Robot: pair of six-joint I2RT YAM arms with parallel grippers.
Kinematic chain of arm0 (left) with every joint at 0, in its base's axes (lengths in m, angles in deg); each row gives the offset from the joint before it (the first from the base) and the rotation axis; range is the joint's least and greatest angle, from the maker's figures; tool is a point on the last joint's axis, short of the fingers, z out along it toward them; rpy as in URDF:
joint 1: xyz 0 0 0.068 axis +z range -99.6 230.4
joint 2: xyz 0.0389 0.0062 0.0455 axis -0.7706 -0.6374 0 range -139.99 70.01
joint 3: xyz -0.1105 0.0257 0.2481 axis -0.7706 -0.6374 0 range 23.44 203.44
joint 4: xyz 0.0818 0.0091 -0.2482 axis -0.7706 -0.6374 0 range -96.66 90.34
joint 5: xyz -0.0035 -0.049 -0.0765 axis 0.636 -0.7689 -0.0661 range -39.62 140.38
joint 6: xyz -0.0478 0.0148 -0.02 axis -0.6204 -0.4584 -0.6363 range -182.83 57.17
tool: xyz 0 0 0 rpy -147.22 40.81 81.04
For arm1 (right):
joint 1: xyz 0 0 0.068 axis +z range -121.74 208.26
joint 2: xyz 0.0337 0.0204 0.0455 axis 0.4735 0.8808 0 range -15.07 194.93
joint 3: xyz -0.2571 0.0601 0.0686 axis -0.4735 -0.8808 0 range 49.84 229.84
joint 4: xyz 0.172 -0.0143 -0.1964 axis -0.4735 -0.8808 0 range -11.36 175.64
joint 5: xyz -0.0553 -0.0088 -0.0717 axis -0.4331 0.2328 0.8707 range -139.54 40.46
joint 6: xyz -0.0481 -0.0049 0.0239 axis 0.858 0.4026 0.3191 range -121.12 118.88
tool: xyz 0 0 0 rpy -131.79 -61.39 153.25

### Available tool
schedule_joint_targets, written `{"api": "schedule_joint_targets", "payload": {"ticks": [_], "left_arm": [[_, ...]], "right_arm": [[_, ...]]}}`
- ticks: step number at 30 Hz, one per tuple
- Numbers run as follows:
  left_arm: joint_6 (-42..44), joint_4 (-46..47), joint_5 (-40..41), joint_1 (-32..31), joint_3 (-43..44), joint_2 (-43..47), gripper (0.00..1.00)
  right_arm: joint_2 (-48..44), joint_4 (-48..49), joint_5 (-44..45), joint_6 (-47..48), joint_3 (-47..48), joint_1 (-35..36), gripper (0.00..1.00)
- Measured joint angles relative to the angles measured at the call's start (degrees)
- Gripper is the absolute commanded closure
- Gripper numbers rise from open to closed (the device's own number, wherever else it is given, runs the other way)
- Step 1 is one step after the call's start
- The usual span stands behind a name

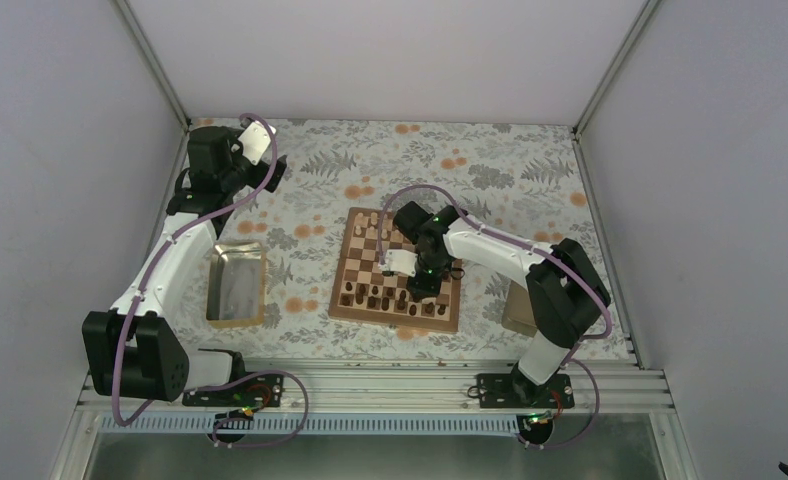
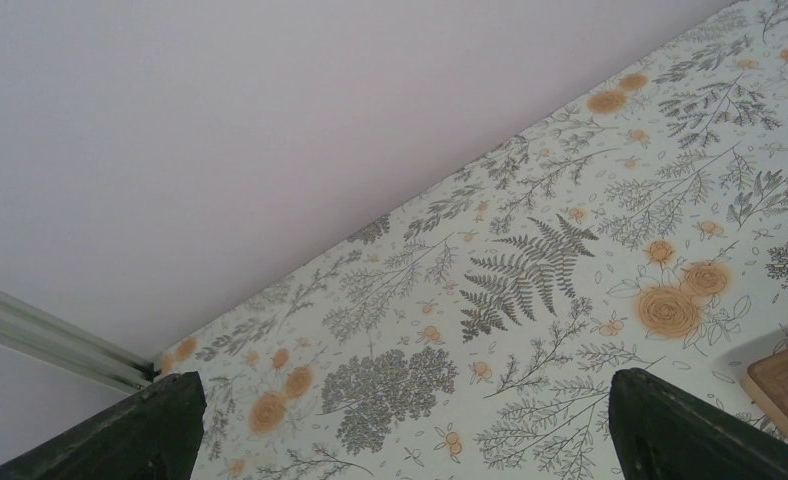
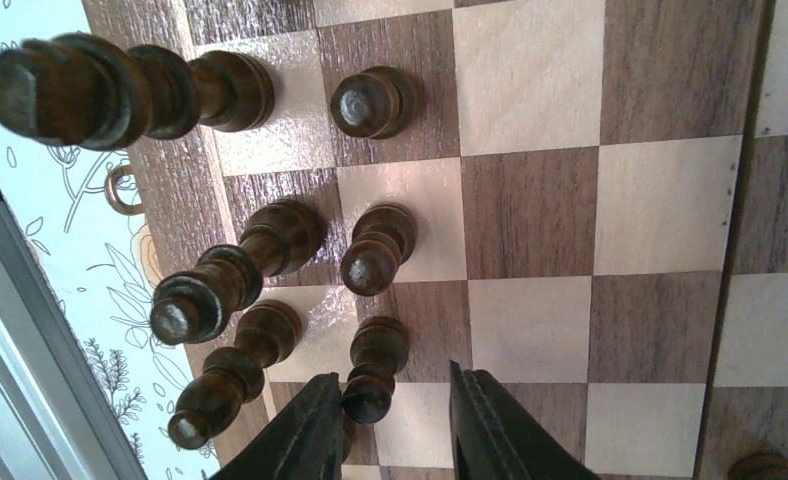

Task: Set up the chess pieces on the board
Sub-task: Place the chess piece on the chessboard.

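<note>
The board [image 1: 365,255] lies mid-table, with dark chess pieces [image 1: 380,298] along its near rows and a few pale ones [image 1: 370,222] at the far edge. My right gripper [image 1: 417,290] hangs low over the near right part of the board. In the right wrist view its jaws [image 3: 395,395] are open around a dark pawn [image 3: 375,370] that stands on its square [image 3: 530,215]. The left finger is at the pawn's head, and a gap shows on the other side. My left gripper [image 1: 260,140] is raised at the far left, open and empty [image 2: 400,385].
A rectangular metal tray [image 1: 237,285] lies left of the board beside the left arm. A tan box [image 1: 518,308] sits behind the right arm's elbow. Tall dark pieces [image 3: 215,285] crowd just left of the right fingers. Flowered cloth [image 2: 530,280] covers the table.
</note>
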Motion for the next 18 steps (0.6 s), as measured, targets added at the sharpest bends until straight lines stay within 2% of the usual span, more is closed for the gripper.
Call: {"api": "schedule_joint_targets", "payload": {"ticks": [18], "left_arm": [[0.00, -0.02, -0.02, 0.00, 0.00, 0.00, 0.00]], "right_arm": [[-4.83, -2.38, 1.29, -0.04, 1.18, -0.02, 0.66]]}}
